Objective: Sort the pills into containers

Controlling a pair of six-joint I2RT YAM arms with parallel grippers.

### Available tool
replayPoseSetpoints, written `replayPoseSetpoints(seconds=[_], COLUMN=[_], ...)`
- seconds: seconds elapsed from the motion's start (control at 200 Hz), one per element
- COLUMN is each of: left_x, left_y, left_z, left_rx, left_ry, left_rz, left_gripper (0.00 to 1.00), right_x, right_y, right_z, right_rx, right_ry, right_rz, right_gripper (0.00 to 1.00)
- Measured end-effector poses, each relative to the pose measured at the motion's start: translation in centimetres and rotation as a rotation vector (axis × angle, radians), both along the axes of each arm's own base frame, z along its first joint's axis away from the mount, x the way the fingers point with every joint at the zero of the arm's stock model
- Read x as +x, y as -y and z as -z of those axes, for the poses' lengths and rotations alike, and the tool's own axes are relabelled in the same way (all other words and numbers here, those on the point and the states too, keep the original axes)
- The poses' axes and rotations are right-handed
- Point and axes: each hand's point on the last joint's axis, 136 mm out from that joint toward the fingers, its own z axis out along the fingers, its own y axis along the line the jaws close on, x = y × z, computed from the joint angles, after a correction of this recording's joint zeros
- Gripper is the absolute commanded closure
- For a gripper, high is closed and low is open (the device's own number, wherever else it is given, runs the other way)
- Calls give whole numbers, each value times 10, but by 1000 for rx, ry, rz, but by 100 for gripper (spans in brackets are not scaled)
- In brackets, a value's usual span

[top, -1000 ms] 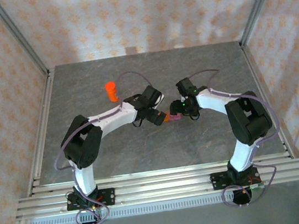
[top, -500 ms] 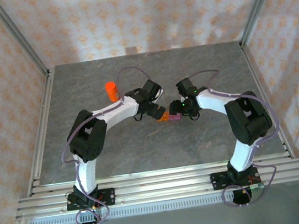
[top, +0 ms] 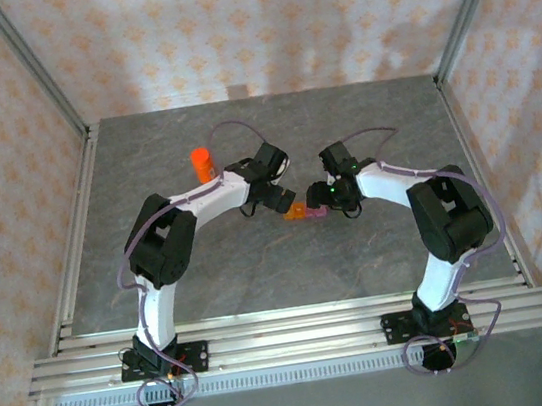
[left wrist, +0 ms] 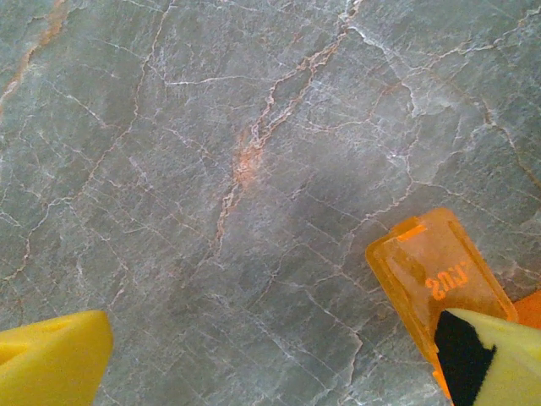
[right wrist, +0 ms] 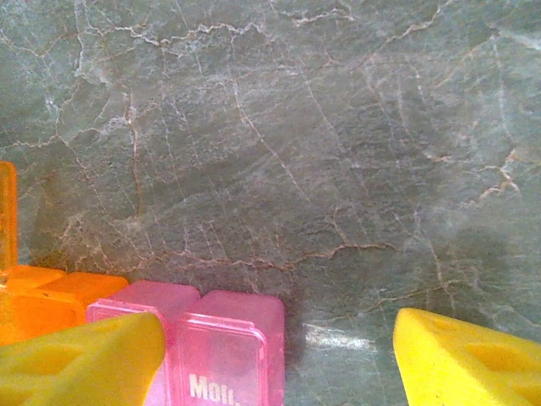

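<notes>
As the left tool (left wrist: 266, 364) hangs open by the orange box (left wrist: 435, 275), the right tool (right wrist: 279, 359) stands open, the pink box (right wrist: 228, 338) partly between its fingers.

Lab test cell: aluminium frame (top: 290, 340), patterned walls (top: 256, 23)

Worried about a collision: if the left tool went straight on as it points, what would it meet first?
The left tool would likely meet the orange container first; it lies under the right-hand finger.
</notes>
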Motion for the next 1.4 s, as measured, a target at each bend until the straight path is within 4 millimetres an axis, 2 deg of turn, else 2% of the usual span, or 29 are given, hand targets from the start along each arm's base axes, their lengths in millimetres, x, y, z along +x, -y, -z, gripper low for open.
replayPoseSetpoints(seconds=[0.31,0.45,0.536,0.771,0.846,0.946,1.046,1.146,1.186,1.396], left_x=[0,-2,-3,-3,-5,-9,-14,-17,-17,-8], left_y=[2,7,11,17,15,12,4,-9,-17,-76], left_z=[-1,-12,-28,-104,-119,-129,-129,-128,-128,-145], left_rx=[-19,-69,-117,-271,-308,-335,-337,-333,-331,-353], left_ry=[-6,-7,6,122,154,178,188,203,212,300], left_rz=[-13,-25,-33,-59,-72,-88,-111,-147,-170,-328], left_gripper=[0,0,0,0,0,0,0,0,0,0], right_x=[-1,-2,-4,-20,-24,-23,-10,6,13,43], right_y=[0,-1,0,3,5,6,2,-4,-7,-24], right_z=[0,-2,-3,-7,-11,-25,-46,-69,-78,-124], right_rx=[16,22,22,8,1,-4,4,23,31,80], right_ry=[-5,-6,-11,-57,-66,-57,-12,45,70,176], right_rz=[-1,-3,-1,-7,-8,-6,-6,-9,-10,-7], right_gripper=[28,27,26,25,24,23,20,8,0,0])
